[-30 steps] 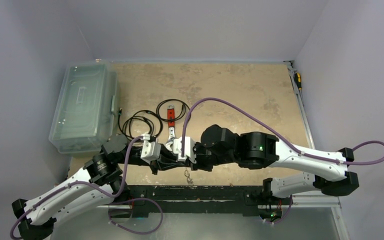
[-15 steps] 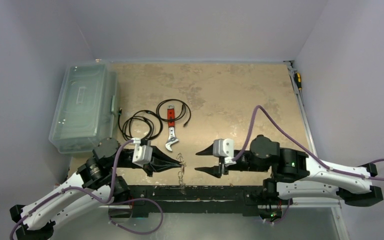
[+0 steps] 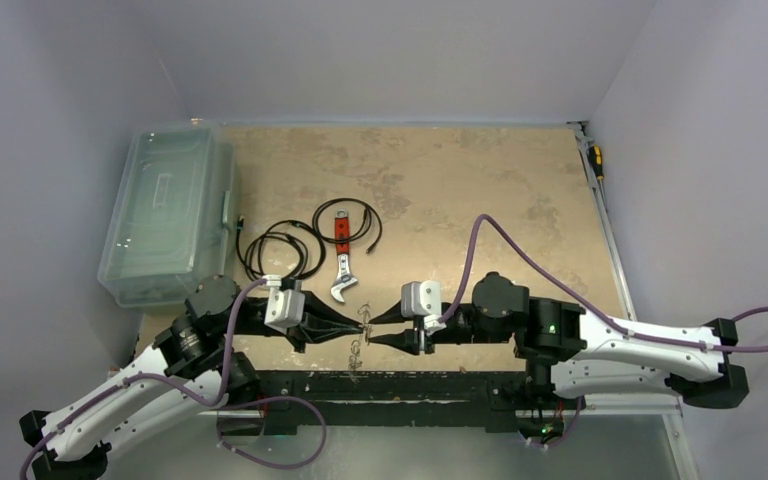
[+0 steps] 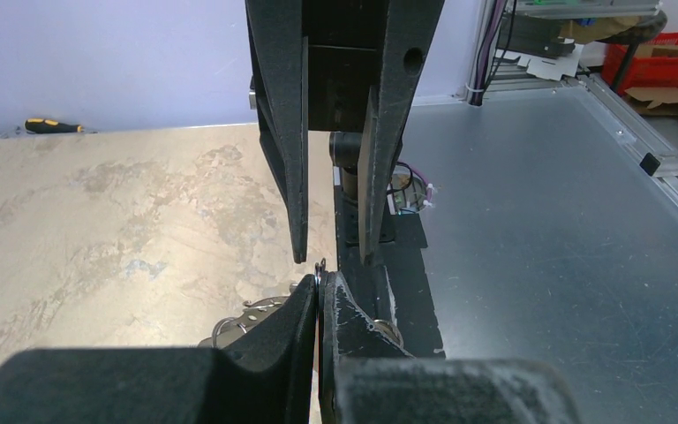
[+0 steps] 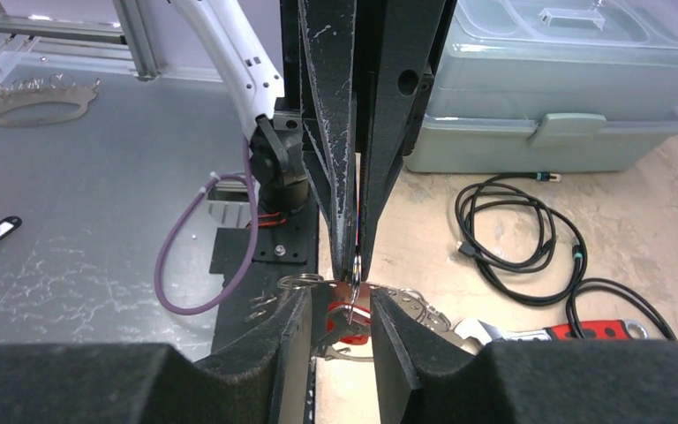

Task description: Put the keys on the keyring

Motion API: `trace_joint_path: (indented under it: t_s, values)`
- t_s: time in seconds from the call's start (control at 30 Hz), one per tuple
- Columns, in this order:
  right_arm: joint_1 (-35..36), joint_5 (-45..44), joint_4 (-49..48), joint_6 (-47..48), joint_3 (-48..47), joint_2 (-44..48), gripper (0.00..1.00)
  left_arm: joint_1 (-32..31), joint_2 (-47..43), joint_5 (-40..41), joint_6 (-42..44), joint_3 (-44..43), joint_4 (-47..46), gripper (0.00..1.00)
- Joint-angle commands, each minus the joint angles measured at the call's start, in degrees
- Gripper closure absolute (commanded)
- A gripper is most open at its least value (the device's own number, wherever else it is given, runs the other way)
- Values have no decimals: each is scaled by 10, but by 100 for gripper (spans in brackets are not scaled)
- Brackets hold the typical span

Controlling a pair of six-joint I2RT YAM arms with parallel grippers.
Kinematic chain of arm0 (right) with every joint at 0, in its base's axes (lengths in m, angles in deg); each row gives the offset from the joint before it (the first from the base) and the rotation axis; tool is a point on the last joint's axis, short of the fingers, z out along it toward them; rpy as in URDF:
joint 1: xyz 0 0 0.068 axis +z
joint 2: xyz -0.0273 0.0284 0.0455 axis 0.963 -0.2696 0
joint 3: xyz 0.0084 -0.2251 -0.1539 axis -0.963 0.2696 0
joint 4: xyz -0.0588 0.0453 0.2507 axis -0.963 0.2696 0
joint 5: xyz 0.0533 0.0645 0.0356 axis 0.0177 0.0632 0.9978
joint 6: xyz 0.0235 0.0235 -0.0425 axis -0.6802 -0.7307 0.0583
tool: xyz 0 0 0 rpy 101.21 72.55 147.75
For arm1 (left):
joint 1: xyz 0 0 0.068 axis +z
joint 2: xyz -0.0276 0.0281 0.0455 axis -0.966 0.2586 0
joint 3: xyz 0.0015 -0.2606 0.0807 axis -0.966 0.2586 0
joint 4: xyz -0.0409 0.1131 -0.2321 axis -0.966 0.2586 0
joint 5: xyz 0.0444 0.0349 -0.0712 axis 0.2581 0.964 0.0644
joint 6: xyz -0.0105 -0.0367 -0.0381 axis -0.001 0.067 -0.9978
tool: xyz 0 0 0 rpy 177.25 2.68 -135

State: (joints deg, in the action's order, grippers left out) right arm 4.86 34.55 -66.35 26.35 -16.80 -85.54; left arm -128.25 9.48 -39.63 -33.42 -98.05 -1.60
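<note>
Near the wrench (image 3: 341,280), the left gripper (image 3: 360,326) pinches the keyring (image 4: 320,268) tight, keys (image 3: 357,352) just beyond. The right gripper (image 3: 372,330) gapes beside it — closing off-centre could knock the wire loose.

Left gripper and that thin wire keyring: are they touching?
Touching. The left wrist view shows the left gripper shut on the keyring, its wire poking out between the fingertips.

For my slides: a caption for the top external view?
Left gripper pinches the keyring while the open right gripper faces it.
</note>
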Motion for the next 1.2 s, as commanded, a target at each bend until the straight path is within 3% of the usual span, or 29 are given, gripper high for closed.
trace_joint_path:
  t_s: [0.0,0.37,0.7,0.97,1.17]
  values:
    - [1,4,-34,-3,-2,-1,67,4,-7,-4,-4,-2,-31,100]
    - [-1,-16,-21,0,-11,-26,69,6,-13,-1,-5,-2,-31,100]
    - [-4,-24,-13,-3,-18,-36,78,6,-17,3,-5,0,-31,100]
    - [-4,-34,-7,-1,-16,-24,80,6,-15,4,-6,-1,-31,100]
    - [-4,-34,6,1,-17,-17,99,6,-13,5,-5,-1,-30,100]
